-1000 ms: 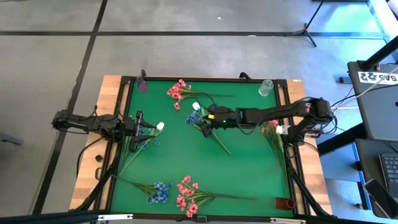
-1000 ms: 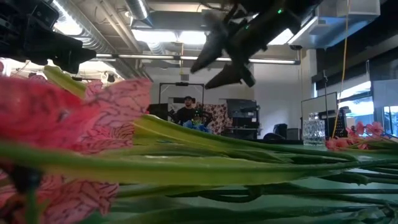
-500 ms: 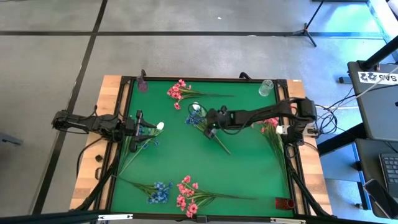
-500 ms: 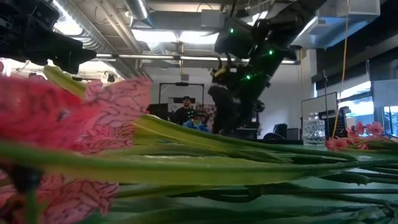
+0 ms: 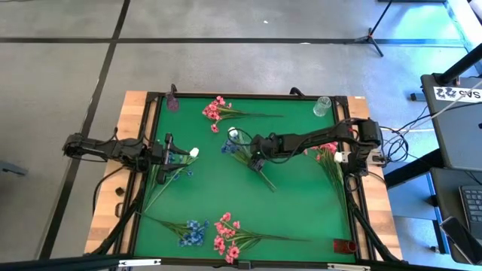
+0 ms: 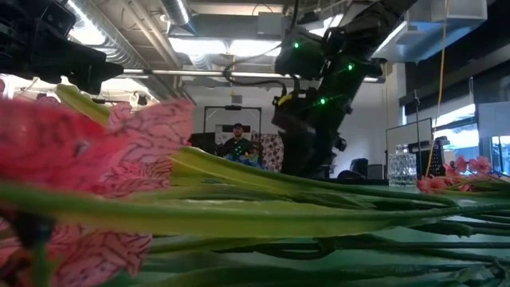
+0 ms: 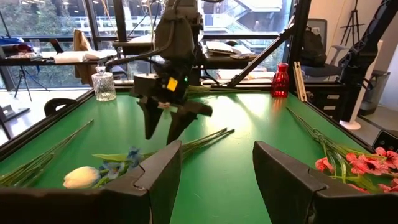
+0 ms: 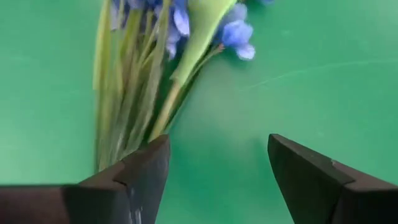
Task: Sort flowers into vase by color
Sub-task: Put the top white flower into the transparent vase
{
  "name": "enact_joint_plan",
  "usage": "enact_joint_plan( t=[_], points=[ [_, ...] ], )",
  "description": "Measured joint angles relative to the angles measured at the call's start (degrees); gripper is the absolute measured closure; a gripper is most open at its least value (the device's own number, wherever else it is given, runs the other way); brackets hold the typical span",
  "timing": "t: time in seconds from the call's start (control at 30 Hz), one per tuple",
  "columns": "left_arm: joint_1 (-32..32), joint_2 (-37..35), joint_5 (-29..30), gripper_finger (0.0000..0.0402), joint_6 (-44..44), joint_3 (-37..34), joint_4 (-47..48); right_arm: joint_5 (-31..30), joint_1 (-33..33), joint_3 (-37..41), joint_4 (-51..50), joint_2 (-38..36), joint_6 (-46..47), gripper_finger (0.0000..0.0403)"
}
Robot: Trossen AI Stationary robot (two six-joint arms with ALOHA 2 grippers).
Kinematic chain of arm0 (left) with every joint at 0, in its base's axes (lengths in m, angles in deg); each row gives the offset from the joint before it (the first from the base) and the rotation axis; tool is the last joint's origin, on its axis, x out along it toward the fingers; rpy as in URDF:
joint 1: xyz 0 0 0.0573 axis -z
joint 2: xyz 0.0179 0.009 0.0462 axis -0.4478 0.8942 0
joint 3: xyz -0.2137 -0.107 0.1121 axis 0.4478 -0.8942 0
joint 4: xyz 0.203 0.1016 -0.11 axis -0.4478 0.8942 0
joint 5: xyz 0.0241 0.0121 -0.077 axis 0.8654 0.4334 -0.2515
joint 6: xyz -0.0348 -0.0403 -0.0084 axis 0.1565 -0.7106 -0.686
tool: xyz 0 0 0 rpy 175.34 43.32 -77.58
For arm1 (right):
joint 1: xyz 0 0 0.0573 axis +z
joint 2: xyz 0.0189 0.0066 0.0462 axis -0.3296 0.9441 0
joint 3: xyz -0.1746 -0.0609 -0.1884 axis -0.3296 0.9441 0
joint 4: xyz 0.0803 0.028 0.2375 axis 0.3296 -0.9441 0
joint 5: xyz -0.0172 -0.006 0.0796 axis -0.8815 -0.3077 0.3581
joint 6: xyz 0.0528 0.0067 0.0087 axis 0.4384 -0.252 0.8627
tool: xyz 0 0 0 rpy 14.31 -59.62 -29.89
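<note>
Blue spray: the blue spray (image 5: 239, 147) was seen lying flat on the mat (image 5: 301, 203) just above centre of the high view, blooms to the upper left, stem trailing to the lower right, so the stems were offered clear of the blooms.
Right gripper: the right gripper (image 5: 254, 160) was held low over those stems, jaws wide and nothing held; in its own wrist view the stems (image 8: 127, 118) were found by one finger, not yet centred between the two.
Right arm pose: it was stretched from the right edge across to mid-table, wrist tipped down, judged a reach for a stem pick.
Left gripper: the left gripper (image 5: 175, 155) was parked at the left edge, jaws wide and empty, beside a white bud (image 5: 194, 152).
Other flowers: pink sprays were spotted at upper centre (image 5: 214, 111), at the right edge (image 5: 327, 154) and bottom centre (image 5: 228, 239); another blue one (image 5: 194, 232) lay at the bottom.
Vases: a purple vase (image 5: 172, 101) was seen upper left, a clear vase (image 5: 322, 106) upper right, a red vase (image 5: 346, 246) lower right, all set in corners, all without flowers.
</note>
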Motion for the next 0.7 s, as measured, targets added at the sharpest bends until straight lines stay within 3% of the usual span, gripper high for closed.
enact_joint_plan(
  t=[0.4, 0.7],
  points=[
    [0.00, 0.00, -0.02, 0.0208, 0.00, 0.00, 0.02, -2.68, -0.63, -1.97, 4.32, 3.34, 0.29, 0.0134],
    [0.00, 0.01, 0.00, 0.0208, 0.00, 0.00, -0.03, -3.37, -0.42, -2.14, 0.30, 4.79, 0.30, 0.0135]
  ],
)
